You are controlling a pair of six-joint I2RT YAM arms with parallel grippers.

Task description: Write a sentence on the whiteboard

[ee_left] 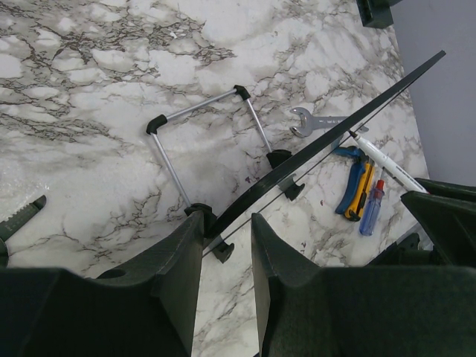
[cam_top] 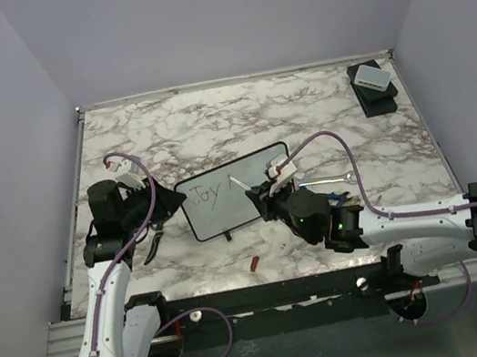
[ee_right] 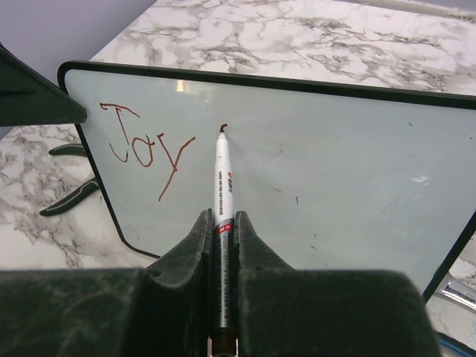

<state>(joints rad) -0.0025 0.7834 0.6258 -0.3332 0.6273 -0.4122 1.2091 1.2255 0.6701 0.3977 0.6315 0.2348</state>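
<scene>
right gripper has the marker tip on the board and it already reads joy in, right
No: the board reads only Joy, plus a tiny stroke at the marker tip, as the right wrist view shows. The right gripper does hold the marker there.

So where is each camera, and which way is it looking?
Top external: up above and behind, looking down at the table and whiteboard; the left arm and right arm show, bases at the bottom.
Left wrist: on the left arm, looking along the whiteboard's edge toward the wrench; its own jaws show either side of the board's corner.
Right wrist: on the right arm, facing the whiteboard's front; its jaws show, shut on the marker.
Shared: both wrist views show the marker's tip at the whiteboard.
</scene>
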